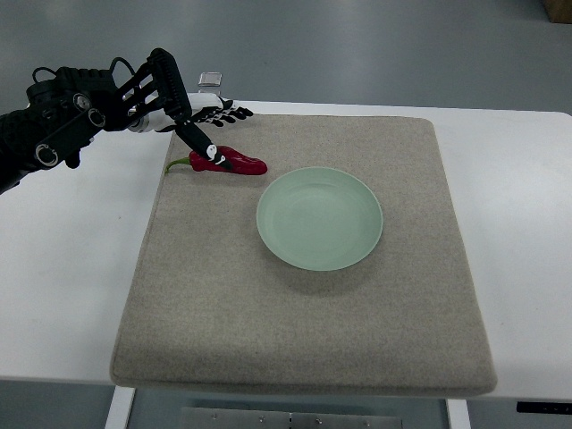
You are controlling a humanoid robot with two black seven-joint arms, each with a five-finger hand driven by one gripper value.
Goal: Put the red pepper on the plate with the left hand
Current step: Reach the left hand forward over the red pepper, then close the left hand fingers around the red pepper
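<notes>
A red pepper (234,163) with a green stem lies on the beige mat, at its far left, just left of the plate. The pale green plate (320,219) sits near the mat's middle with nothing on it. My left hand (225,132) reaches in from the upper left and hovers over the pepper's stem end. Its black fingers (231,114) are spread and point right, above the pepper. The thumb tip is above the pepper's middle, and the fingers are not closed around it. My right hand does not show.
The beige mat (304,331) covers most of the white table (63,268). The table's near edge runs along the bottom of the view, and grey floor lies beyond its far edge.
</notes>
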